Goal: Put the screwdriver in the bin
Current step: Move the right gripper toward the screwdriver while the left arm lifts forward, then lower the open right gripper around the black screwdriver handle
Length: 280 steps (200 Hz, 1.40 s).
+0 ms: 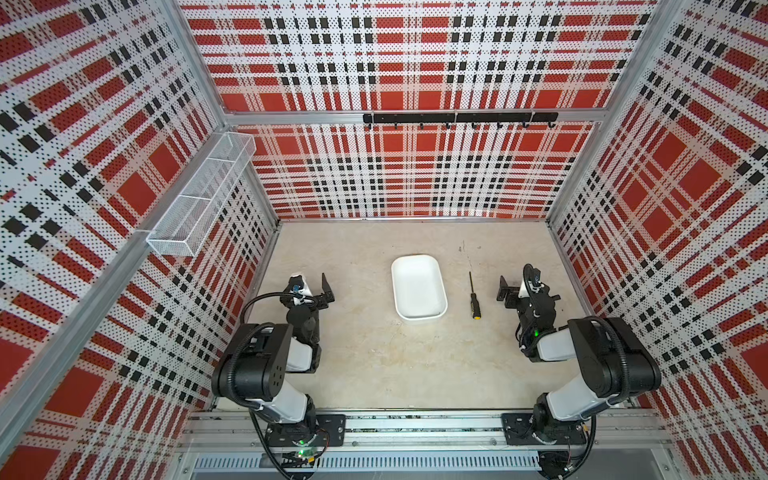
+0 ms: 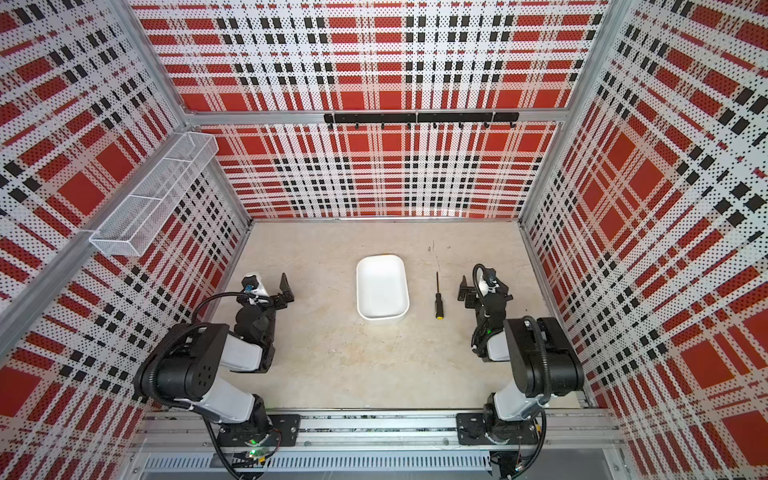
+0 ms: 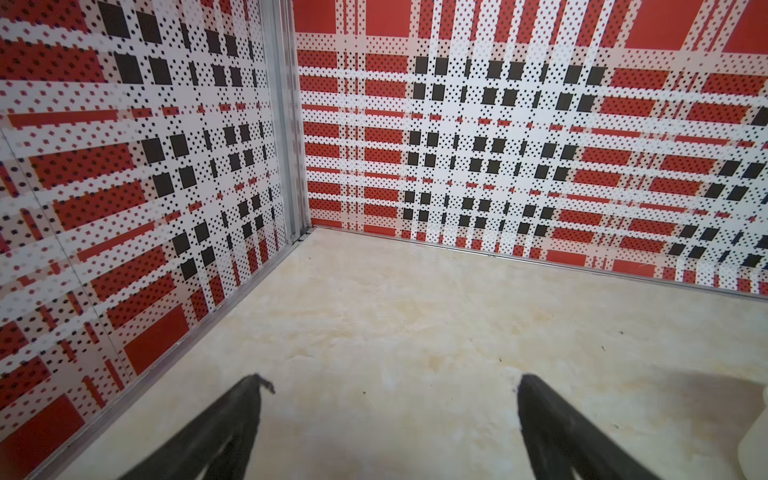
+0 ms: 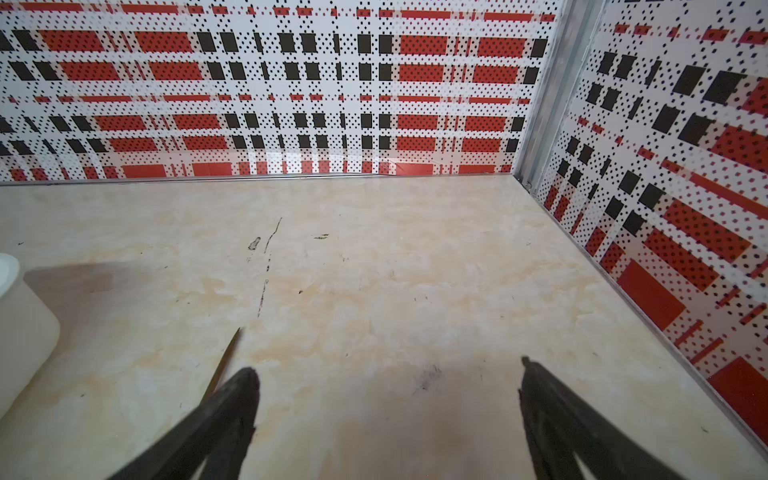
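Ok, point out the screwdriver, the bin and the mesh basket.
screwdriver (image 1: 473, 297): in a top view, handle near shaft.
bin (image 1: 417, 286): in a top view, bare floor.
mesh basket (image 1: 203, 193): in a top view, middle compartment.

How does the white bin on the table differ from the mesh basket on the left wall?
The bin is solid plastic with rounded corners; the mesh basket is see-through wire with square corners. The bin rests on the table; the mesh basket hangs on the left wall, off the table. The bin is one cavity; the mesh basket is long, narrow, with dividers. Both are white and open-topped.
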### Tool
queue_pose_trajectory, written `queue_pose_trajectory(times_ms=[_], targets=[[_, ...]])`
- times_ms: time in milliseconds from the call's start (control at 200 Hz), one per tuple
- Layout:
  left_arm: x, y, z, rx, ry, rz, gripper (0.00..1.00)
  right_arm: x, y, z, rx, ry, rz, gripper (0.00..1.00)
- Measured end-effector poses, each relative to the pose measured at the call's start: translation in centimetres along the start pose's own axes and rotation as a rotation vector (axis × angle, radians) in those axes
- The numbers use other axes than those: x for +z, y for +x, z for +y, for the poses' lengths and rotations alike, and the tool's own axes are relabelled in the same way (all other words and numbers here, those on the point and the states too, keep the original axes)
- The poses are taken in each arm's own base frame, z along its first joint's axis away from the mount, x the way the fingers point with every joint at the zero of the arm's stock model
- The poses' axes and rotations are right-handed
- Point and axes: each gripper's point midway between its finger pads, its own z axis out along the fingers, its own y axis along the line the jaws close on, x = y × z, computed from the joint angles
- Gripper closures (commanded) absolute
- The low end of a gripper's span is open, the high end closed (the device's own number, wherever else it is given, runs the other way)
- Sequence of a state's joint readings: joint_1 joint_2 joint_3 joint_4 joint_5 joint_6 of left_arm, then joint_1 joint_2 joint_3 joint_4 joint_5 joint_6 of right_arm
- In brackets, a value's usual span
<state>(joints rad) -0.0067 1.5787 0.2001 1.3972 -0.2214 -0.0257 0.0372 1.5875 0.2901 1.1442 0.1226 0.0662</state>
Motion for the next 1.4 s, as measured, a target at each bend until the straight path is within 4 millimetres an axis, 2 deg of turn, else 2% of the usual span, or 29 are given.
queue_pose_trajectory(times_ms=[291, 421, 526, 691, 767, 837, 957, 1122, 1248, 1328, 1403], targets=[[0.0, -0.1, -0.8, 0.004, 0.045, -0.002, 0.02, 0.0, 0.0, 0.0, 0.000, 0.000, 0.000, 0.00], [-0.4, -1.4, -1.4, 0.006, 0.083, -0.020, 0.02, -0.3, -0.4, -0.5, 0.006, 0.027, 0.004, 0.00], [-1.0, -3.8, -1.9, 0.003, 0.117, -0.059, 0.02, -1.0, -2.6, -0.7, 0.016, 0.042, -0.018, 0.00], [-0.9, -7.7, -3.8, -0.038, 0.222, -0.097, 0.02, -0.7, -8.8, 0.4, 0.088, 0.003, -0.025, 0.00], [-0.9, -8.1, -5.2, -0.060, 0.288, -0.077, 0.02, -0.3, -10.8, 1.6, 0.118, -0.052, 0.022, 0.00], [-1.1, -7.3, -6.5, -0.077, 0.343, -0.031, 0.02, 0.1, -11.2, 2.7, 0.140, -0.098, 0.103, 0.01], [-1.8, -5.4, -8.3, -0.103, 0.410, 0.058, 0.02, 0.4, -9.0, 4.7, 0.171, -0.172, 0.305, 0.01], [-2.0, -3.2, -9.5, -0.142, 0.457, 0.186, 0.02, -0.5, -2.2, 7.4, 0.196, -0.228, 0.632, 0.04], [-1.4, -2.7, -10.7, -0.177, 0.485, 0.265, 0.02, -2.0, 2.4, 8.8, 0.196, -0.232, 0.817, 0.07], [-1.6, -2.4, -11.5, -0.197, 0.505, 0.306, 0.02, -2.8, 3.9, 9.3, 0.196, -0.231, 0.882, 0.08], [-2.0, -1.6, -12.3, -0.213, 0.527, 0.359, 0.02, -3.1, 4.6, 9.8, 0.199, -0.232, 0.908, 0.10]])
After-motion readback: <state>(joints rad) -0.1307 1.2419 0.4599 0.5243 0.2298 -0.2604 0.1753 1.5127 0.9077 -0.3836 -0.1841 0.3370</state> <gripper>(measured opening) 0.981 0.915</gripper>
